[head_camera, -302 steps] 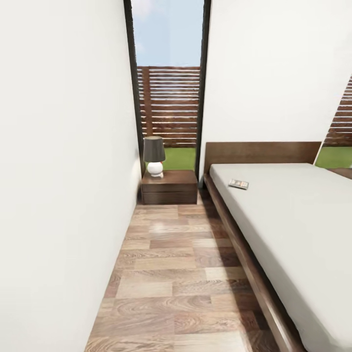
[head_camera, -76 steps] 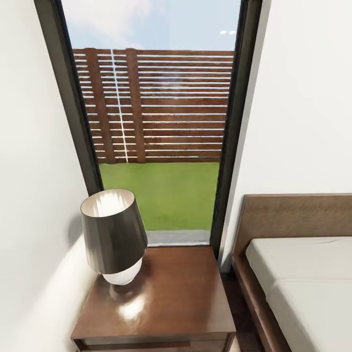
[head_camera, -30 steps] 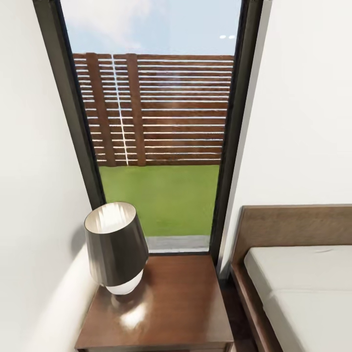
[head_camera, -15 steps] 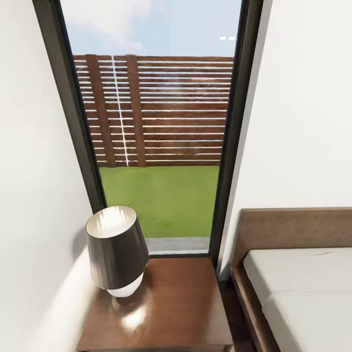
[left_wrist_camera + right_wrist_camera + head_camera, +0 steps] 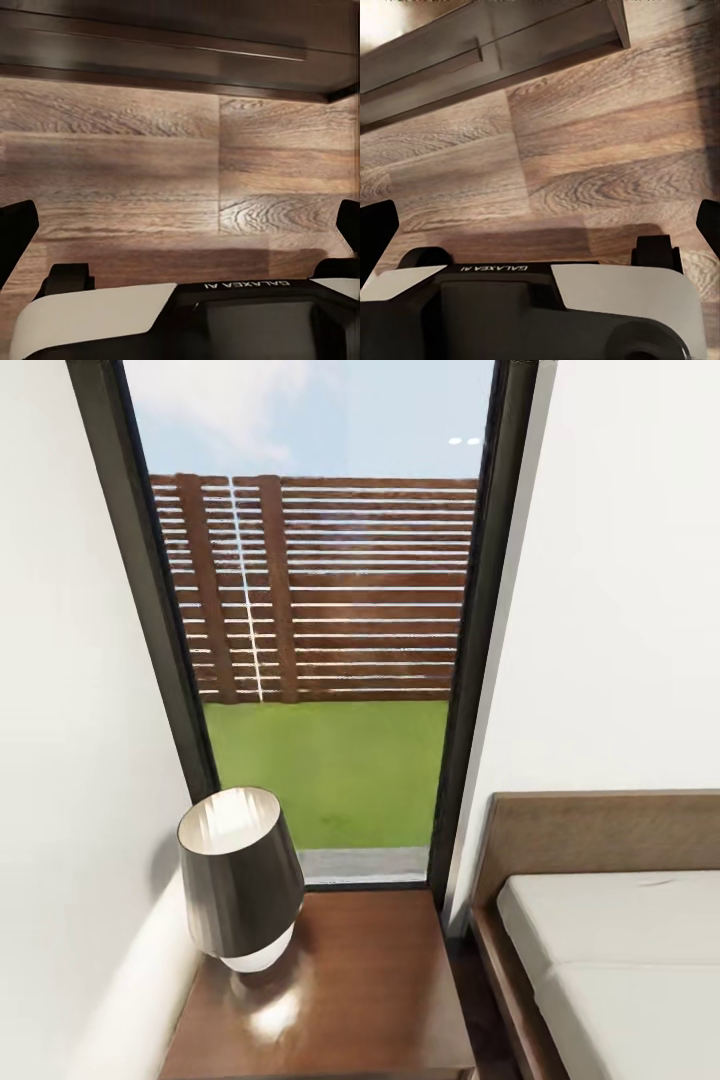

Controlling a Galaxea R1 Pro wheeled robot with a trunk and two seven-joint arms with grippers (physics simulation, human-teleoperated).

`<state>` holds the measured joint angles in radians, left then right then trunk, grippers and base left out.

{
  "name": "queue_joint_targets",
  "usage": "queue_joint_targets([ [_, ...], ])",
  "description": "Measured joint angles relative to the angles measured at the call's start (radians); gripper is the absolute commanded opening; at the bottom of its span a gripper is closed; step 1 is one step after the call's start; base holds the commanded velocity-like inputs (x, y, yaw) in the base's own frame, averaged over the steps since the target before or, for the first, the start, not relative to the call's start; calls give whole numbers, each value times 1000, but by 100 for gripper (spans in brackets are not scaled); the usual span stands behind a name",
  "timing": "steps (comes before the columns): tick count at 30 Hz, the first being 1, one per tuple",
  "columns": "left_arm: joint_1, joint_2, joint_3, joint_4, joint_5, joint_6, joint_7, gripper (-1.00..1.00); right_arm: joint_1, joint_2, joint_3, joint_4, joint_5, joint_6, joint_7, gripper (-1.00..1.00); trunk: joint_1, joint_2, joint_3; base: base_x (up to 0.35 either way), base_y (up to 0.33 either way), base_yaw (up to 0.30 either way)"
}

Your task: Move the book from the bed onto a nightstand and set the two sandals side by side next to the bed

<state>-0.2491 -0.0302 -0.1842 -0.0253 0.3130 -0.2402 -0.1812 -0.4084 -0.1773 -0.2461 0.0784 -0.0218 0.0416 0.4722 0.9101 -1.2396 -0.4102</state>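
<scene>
Home bedroom, bed (image 5: pixel 610 960) with headboard, nightstand (image 5: pixel 350 1000) with lamp (image 5: pixel 240 875), probably a garden window (image 5: pixel 330 660)

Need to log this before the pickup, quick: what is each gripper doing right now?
Left gripper: open, nothing between its fingers, wood floor beneath.
Right gripper: open, holding nothing, above the floor near the nightstand.
</scene>
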Motion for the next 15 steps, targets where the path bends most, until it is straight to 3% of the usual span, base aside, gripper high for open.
queue_joint_targets([
  [10, 0, -9, 0, -52, 2, -57, -10, 100, 0, 0, 0, 0, 0, 0, 0, 100, -38, 70, 31, 0, 0, 0],
  [15, 0, -36, 0, -94, 3, -58, -24, 100, 0, 0, 0, 0, 0, 0, 0, 100, -58, 105, 47, 0, 0, 0],
])
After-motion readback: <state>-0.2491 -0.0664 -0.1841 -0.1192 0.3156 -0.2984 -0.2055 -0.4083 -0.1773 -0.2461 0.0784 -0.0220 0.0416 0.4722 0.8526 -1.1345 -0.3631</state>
